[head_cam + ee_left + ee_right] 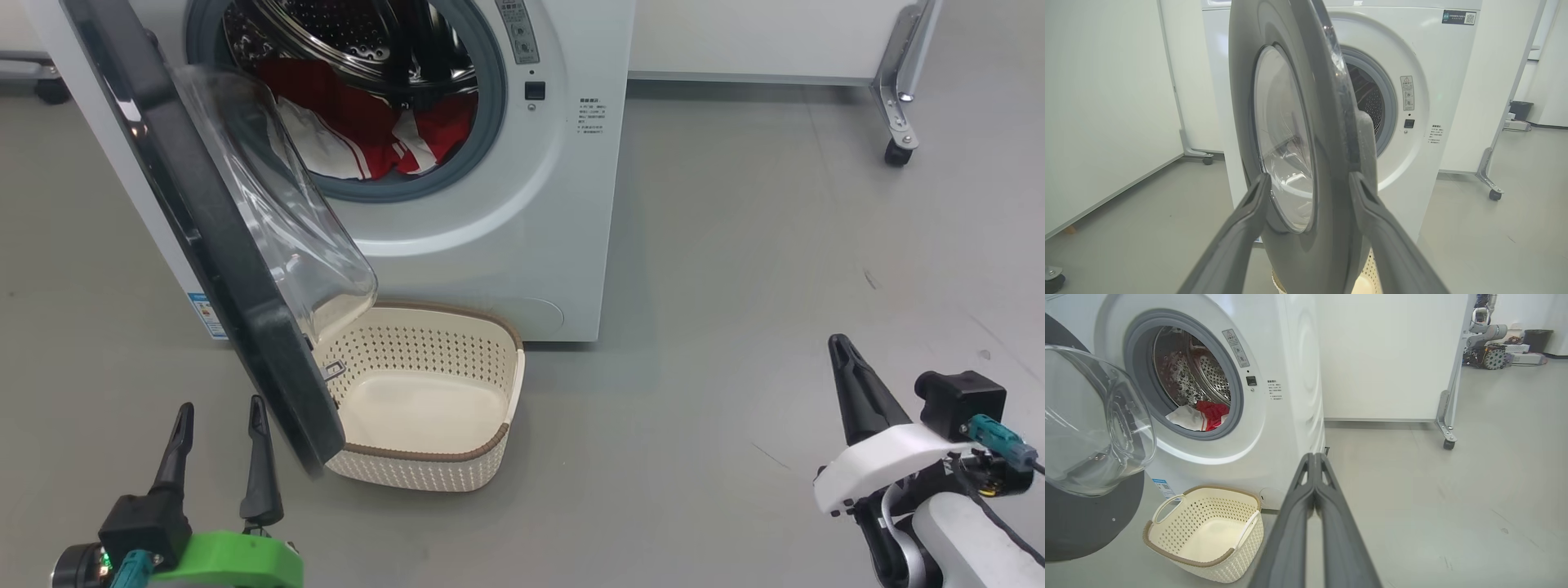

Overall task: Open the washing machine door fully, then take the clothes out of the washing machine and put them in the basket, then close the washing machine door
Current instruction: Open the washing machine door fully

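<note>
- Now, nearest me, the left gripper (pixel 222 406) has its fingers spread to the left of the black rim of the door (pixel 204 245); whether they touch it I can't tell.
- Off to the right, the right gripper (pixel 841 347) hangs above the floor, fingers pressed together, holding nothing.
- That door stands roughly half open, its glass bowl jutting over the basket (pixel 424 453). I'd judge it stiff, heavy on its hinge and glossy enough to slip, so it is best taken at the free edge, far from the hinge.
- The basket sits on the floor just in front of the washer (pixel 522 245), with nothing in it. It looks light and likely to skid.
- Farthest, the clothes (pixel 351 114) lie heaped low in the drum. They look soft, limp and light; pinch a bunched fold at the front.
</note>
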Controlling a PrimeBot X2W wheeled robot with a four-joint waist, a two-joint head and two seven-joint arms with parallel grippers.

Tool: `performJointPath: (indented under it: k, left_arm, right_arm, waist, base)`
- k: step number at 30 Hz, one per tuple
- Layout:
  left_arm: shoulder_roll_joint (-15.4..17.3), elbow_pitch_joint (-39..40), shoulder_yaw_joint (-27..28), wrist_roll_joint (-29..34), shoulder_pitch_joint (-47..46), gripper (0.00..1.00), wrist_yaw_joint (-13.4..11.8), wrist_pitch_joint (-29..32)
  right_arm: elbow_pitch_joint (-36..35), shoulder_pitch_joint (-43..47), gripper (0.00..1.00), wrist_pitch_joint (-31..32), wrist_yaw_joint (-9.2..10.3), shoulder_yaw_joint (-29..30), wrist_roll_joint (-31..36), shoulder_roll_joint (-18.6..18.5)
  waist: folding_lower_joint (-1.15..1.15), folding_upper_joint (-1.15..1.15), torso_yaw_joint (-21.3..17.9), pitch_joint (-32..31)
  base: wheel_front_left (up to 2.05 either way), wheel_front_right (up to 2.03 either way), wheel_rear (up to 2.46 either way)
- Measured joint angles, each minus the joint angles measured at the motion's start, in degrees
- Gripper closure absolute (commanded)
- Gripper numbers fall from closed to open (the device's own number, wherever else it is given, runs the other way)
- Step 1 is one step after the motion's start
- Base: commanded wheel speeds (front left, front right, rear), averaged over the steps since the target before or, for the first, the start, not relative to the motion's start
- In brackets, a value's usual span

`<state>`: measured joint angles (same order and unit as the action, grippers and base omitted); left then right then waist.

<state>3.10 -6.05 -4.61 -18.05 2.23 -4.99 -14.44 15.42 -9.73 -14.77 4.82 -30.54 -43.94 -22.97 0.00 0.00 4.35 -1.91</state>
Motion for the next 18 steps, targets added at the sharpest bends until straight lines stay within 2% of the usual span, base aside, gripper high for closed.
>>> performJointPath:
  k: [2, 3, 18]
  left_arm:
    - [-0.01, -0.03, 0.04, 0.0, 0.15, 0.0, 0.25, 0.0]
    - [-0.02, -0.04, 0.12, 0.01, 0.18, 0.0, 0.27, 0.0]
    - [-0.24, -0.46, 0.46, 0.54, 1.12, 0.0, 1.35, 0.0]
  right_arm:
    - [-1.09, 0.96, 1.0, 0.01, 0.41, 0.76, 1.27, 0.01]
    - [-2.01, 1.97, 0.0, 0.02, 0.41, 1.05, 2.34, 0.01]
    - [-9.54, 8.29, 0.0, 0.09, 1.41, 7.95, 9.53, 2.61]
  waist:
    - [0.0, 0.0, -0.11, 0.12]
    - [0.0, 0.0, -0.18, 0.25]
    - [0.0, 0.0, -0.57, 2.07]
  base:
    - [0.0, 0.0, 0.0]
    - [0.0, 0.0, 0.0]
    - [0.0, 0.0, 0.0]
